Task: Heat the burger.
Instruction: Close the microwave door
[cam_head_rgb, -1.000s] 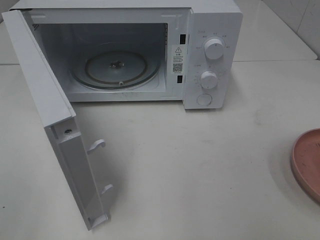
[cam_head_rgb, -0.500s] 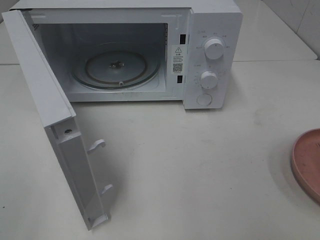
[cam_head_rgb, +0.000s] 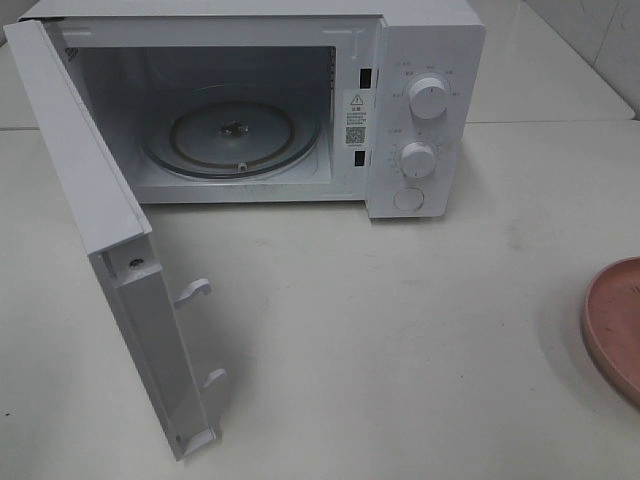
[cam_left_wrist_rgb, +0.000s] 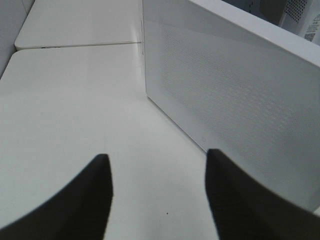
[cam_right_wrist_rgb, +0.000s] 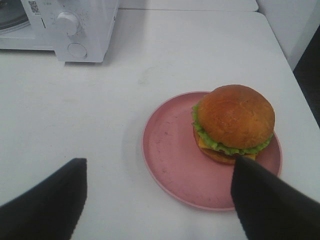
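Note:
The burger (cam_right_wrist_rgb: 235, 117), with a golden-brown bun, green lettuce and darker layers, sits on the far side of a pink plate (cam_right_wrist_rgb: 170, 150) in the right wrist view. My right gripper (cam_right_wrist_rgb: 160, 161) hovers over the edge of the plate, open, its dark fingers (cam_right_wrist_rgb: 50, 205) spread wide with nothing between them. In the high view only the plate's rim (cam_head_rgb: 615, 325) shows at the right edge; the burger and both grippers are out of that view. My left gripper (cam_left_wrist_rgb: 157, 155) is open and empty, above the table beside the microwave door's outer face (cam_left_wrist_rgb: 240, 90).
The white microwave (cam_head_rgb: 425, 110) stands at the back with its door (cam_head_rgb: 110, 250) swung wide toward the front left. Its glass turntable (cam_head_rgb: 235, 135) holds nothing. Two knobs and a button sit on its right panel. The microwave's corner (cam_right_wrist_rgb: 75, 30) shows beyond the plate.

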